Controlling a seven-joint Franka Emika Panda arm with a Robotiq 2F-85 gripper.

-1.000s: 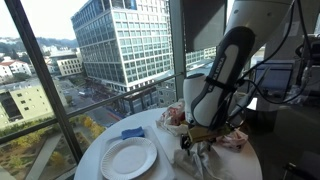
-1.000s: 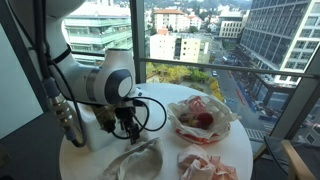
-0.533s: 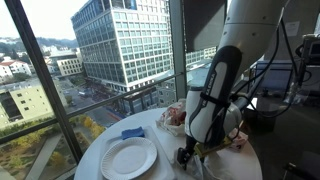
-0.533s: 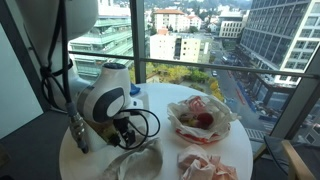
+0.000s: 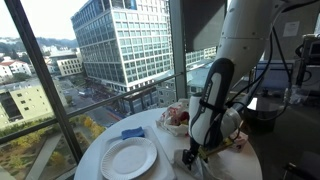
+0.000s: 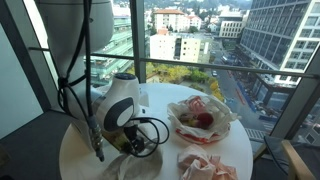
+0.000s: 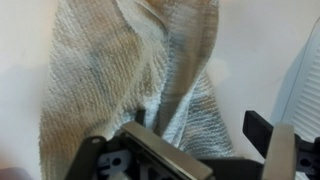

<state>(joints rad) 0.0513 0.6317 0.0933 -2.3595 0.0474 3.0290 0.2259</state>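
Round white table (image 6: pixel 165 104), gripper (image 7: pixel 185 140) with jaws apart over knitted cloth (image 7: pixel 130 70).

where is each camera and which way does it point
Exterior view: above the table, faces the windows over the white plate; the arm shows.
Exterior view: higher, looks down across the table to the windows; arm and gripper show.
Wrist view: looks down on the towel; open gripper shows.
Both exterior views share the wrapped food.
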